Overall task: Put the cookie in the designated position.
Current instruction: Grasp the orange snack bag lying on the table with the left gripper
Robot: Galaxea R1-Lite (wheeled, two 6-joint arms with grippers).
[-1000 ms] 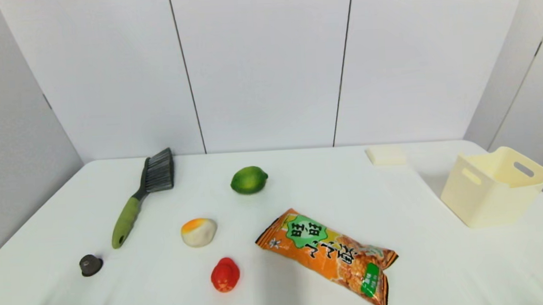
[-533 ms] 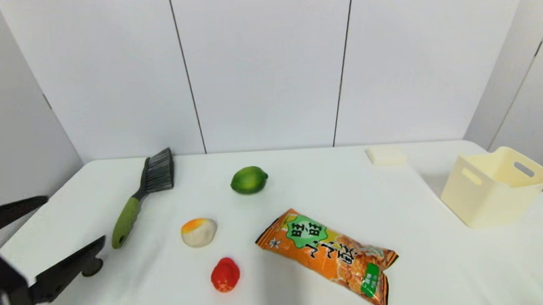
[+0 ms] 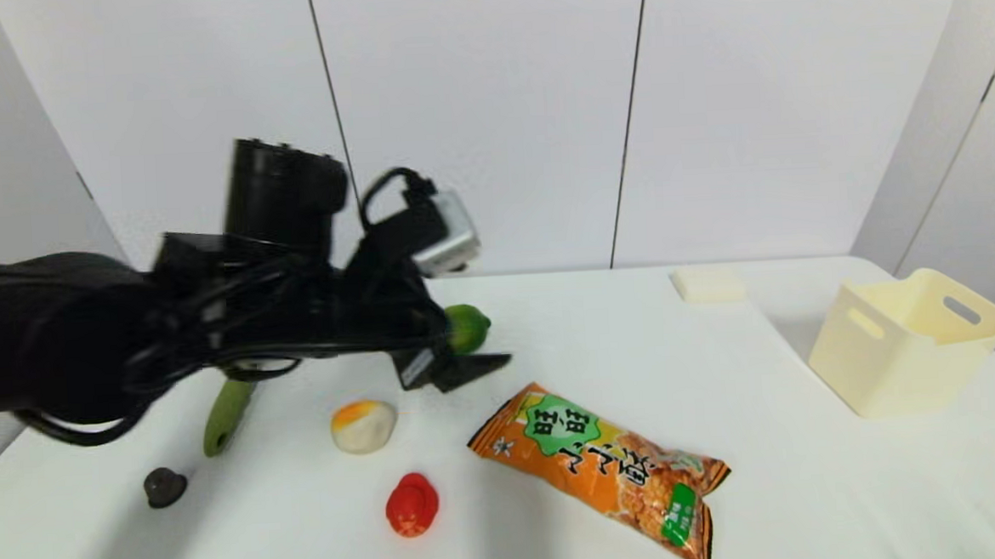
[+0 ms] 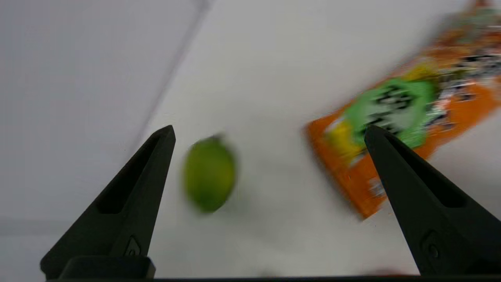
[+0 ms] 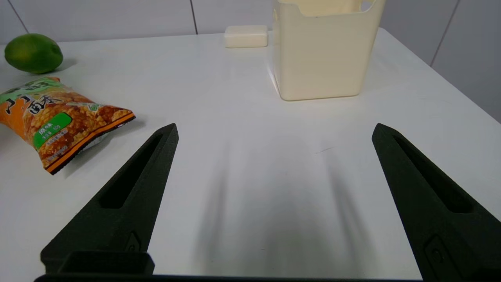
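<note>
The cookie [image 3: 597,466] is a long orange snack bag with a green badge, lying flat on the white table at front centre. It also shows in the left wrist view as the cookie [image 4: 411,117] and in the right wrist view as the cookie [image 5: 58,117]. My left gripper [image 3: 482,342] hangs open in the air just behind the bag's badge end, beside the lime, and holds nothing. The left gripper [image 4: 270,133] is spread wide. My right gripper [image 5: 274,129] is open and empty, low over bare table right of the bag. No mark shows the designated position.
A lime [image 3: 471,327] lies behind the bag. A cream basket [image 3: 910,343] stands at the right and a flat cream pad [image 3: 706,285] at the back. On the left lie a brush handle [image 3: 228,417], an orange-and-white lump [image 3: 364,425], a red toy [image 3: 412,504] and a dark knob [image 3: 165,486].
The left arm has swung in from the lower left edge, up and to the right, to the lime. It now hides the brush head. Nothing on the table has moved.
</note>
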